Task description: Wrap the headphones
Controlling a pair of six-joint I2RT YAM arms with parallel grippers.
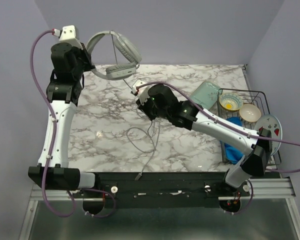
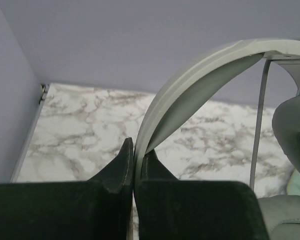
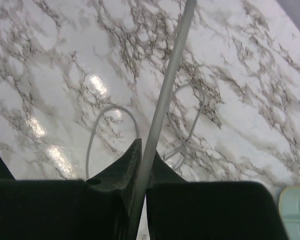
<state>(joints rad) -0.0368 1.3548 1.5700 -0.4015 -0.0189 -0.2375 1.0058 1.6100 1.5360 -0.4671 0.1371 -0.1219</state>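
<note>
The left jaws pinch the headband of the light grey over-ear headphones (image 1: 126, 50), aloft over the far left of the marble tabletop (image 1: 105, 115), their thin grey cable (image 3: 167, 85) dropping straight through the right jaws, lightly nipped.

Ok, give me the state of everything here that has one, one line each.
Light grey over-ear headphones: held in the air by the headband.
Left pincer: shut on the headband.
Right pincer: fingers close beside the thin grey cable; grip unclear.
Thin grey cable: runs between those fingers, slack looped on the white marble table.
Yellow-lined bowl: upright in the black wire rack.
</note>
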